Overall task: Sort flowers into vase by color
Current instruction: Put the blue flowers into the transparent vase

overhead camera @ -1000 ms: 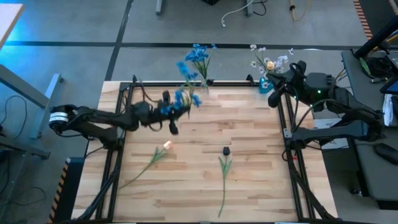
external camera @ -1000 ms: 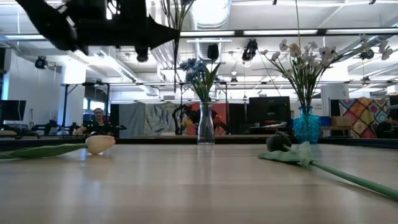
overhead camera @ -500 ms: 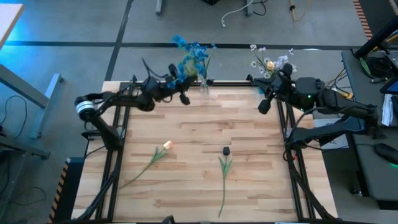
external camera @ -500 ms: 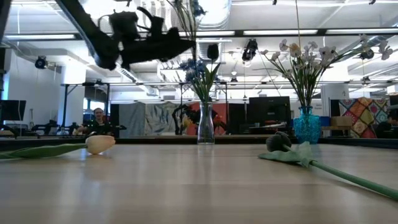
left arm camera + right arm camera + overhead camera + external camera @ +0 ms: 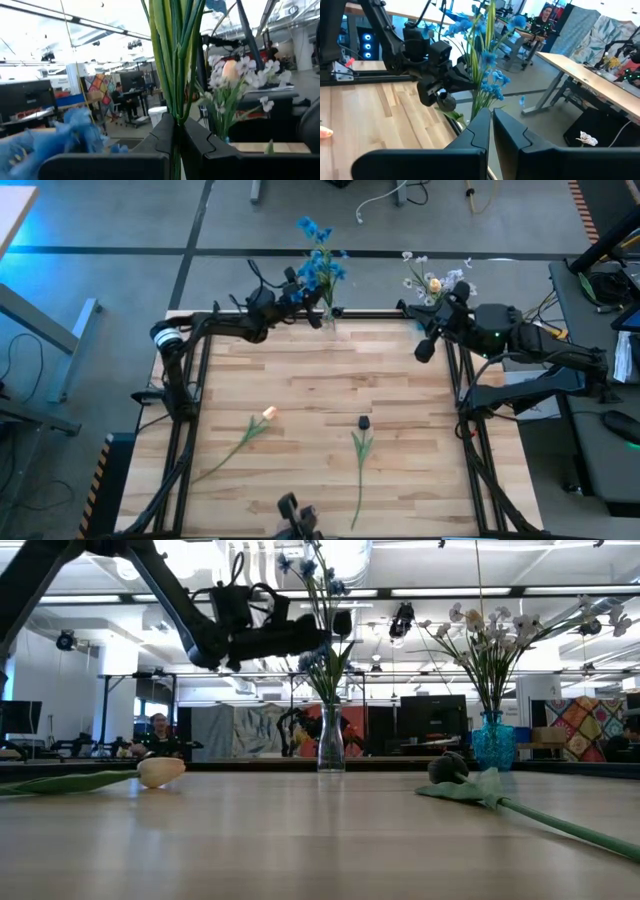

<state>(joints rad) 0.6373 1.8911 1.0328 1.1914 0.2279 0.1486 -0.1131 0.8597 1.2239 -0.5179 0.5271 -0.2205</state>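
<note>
Up at the top centre of the high view, the left gripper (image 5: 300, 298) reaches to the table's far edge, its fingers pinching the green stems of a blue-blossomed sprig (image 5: 318, 242) held upright just above the clear glass vase (image 5: 330, 740), which already carries blue flowers (image 5: 318, 648). Near the top right, the right gripper (image 5: 426, 345) hangs beside the blue glass vase of white and pale flowers (image 5: 492, 740), fingers pressed together on nothing. Lower on the light wooden tabletop (image 5: 320, 395) lie two more sprigs: a pale yellow-orange-headed one (image 5: 243, 436) left of centre and a dark-headed one (image 5: 361, 455) at centre, well apart.
</note>
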